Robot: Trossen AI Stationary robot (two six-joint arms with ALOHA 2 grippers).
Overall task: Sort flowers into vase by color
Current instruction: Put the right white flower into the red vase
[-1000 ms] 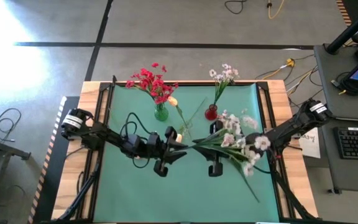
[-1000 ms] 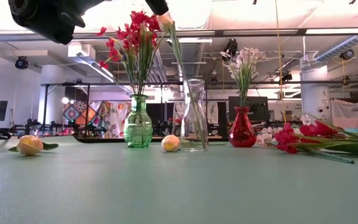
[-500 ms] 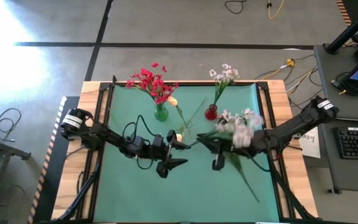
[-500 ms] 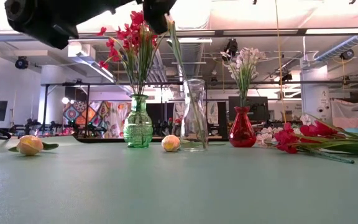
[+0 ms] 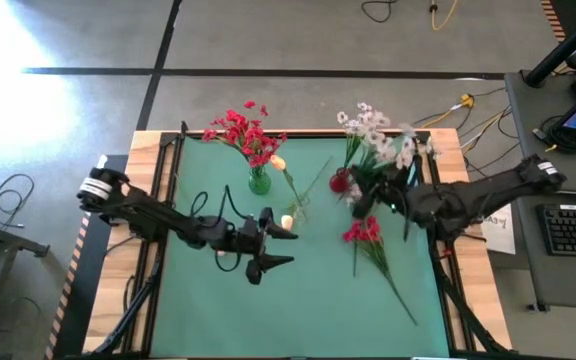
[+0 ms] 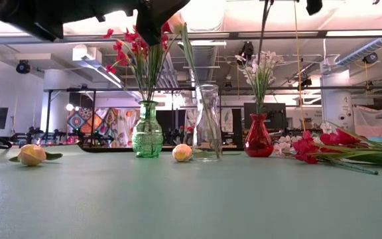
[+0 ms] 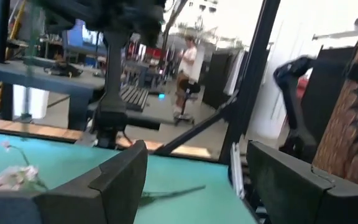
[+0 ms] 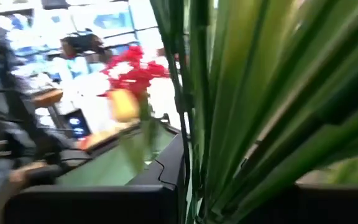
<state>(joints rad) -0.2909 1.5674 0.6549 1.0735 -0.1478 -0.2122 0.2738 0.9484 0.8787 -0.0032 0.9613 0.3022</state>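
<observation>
My right gripper (image 5: 363,198) is shut on a bunch of white flowers (image 5: 396,148) and holds it up beside the red vase (image 5: 340,183), which has a white spray in it. A stem of the bunch (image 6: 264,26) shows above that vase. The green vase (image 6: 147,129) holds red flowers (image 5: 240,130). The clear vase (image 6: 207,123) holds a cream-yellow rosebud (image 5: 278,162). More red flowers (image 5: 365,232) lie on the mat. My left gripper (image 5: 286,248) stands open near the clear vase, nothing between its fingers (image 7: 123,180). My right gripper pinches the green stems (image 8: 229,124) of the white bunch between its two fingers, several stems together. The fingers come roughly level from the table's right side and lie across the stems. The bunch is lifted clear of the table, its blossoms up and toward the far edge.
Loose rosebuds lie on the mat, one (image 6: 182,153) by the clear vase and one (image 6: 32,155) farther left. A few white blossoms (image 6: 287,143) lie beside the red flowers on the right. The near half of the green mat (image 5: 298,310) is bare except for the stems of the red flowers at the right.
My right gripper has carried the white bunch away from the left one. It has swung it toward the far edge, up beside the red vase, and has turned as it went. The red flowers have stayed on the mat. My left gripper has opened beside the clear vase.
</observation>
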